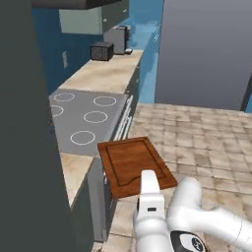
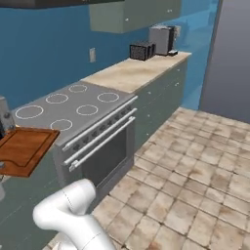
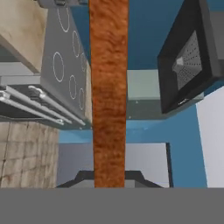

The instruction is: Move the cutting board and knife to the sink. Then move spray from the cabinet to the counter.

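Note:
The reddish-brown cutting board (image 1: 132,162) hangs in the air, roughly level, just off the stove's front edge. My gripper (image 1: 147,175) is shut on its near edge. From the right base view the cutting board (image 2: 25,149) juts in at the far left, over the stove's corner. The hand view looks along the cutting board (image 3: 109,87) edge-on, as an upright brown strip. The beige marbled counter (image 1: 105,75) (image 2: 137,71) runs beyond the stove. Knife, sink and spray are out of view.
A grey stove (image 1: 84,117) (image 2: 73,108) with ring burners lies left of the board. A dark toaster (image 1: 102,51) and a grey machine (image 1: 118,39) stand at the counter's far end. A dark grey door (image 1: 206,49) stands across the tiled floor (image 1: 197,142). A dark panel (image 1: 24,147) stands close on the left.

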